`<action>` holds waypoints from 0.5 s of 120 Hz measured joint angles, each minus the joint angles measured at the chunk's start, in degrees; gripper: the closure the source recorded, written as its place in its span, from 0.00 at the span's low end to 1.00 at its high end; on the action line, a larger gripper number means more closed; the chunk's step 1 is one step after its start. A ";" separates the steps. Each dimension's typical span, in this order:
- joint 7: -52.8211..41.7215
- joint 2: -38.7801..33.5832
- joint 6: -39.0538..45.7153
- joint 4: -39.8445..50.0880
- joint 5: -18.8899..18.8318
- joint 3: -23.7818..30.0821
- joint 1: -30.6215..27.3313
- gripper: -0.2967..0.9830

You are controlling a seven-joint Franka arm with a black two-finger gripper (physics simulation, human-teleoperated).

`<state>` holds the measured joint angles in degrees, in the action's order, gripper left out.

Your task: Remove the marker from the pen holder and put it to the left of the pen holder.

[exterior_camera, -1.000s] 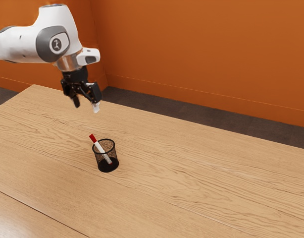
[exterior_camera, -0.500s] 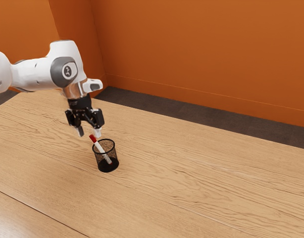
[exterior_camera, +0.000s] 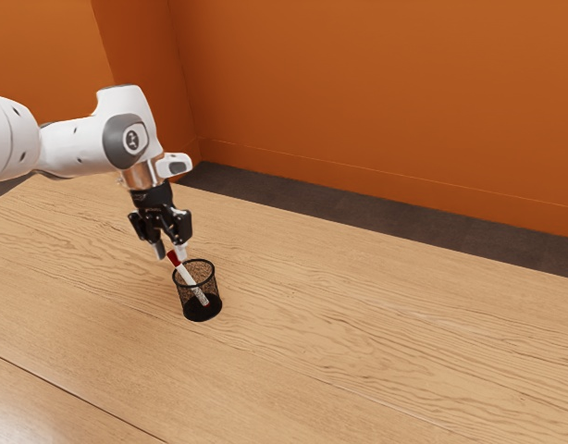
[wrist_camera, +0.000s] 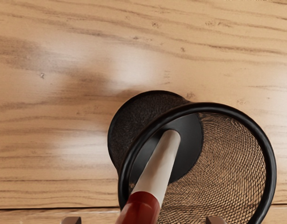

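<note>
Red at the top and white below, the marker (exterior_camera: 187,276) leans inside the black pen holder (exterior_camera: 184,298). Its red cap (exterior_camera: 174,260) pokes up over the rim, on the side toward the exterior view's left. Its white end goes down into the holder, near the dark bottom.

We have our gripper (exterior_camera: 170,252) pointing down, right above the cap. Its two fingers are spread apart, one on each side of the cap, with room between them. We are not pinching the marker.

When we look down from the hand, we see the round black rim and the net sides of the holder, with the cap close under us.

The holder stands up straight on the light brown wood table (exterior_camera: 376,314). Behind the table we see a dark floor (exterior_camera: 358,202) and a big orange wall (exterior_camera: 367,92).
</note>
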<state>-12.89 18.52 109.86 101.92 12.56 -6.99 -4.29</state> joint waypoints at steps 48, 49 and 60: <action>-1.49 1.22 0.84 -0.36 0.53 -0.03 -0.05 0.63; -1.51 1.23 0.90 -0.35 0.57 -0.03 -0.06 0.63; -1.71 1.28 1.40 -0.30 0.91 -0.04 -0.10 0.66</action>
<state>-14.60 19.80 111.26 101.61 13.47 -7.03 -4.39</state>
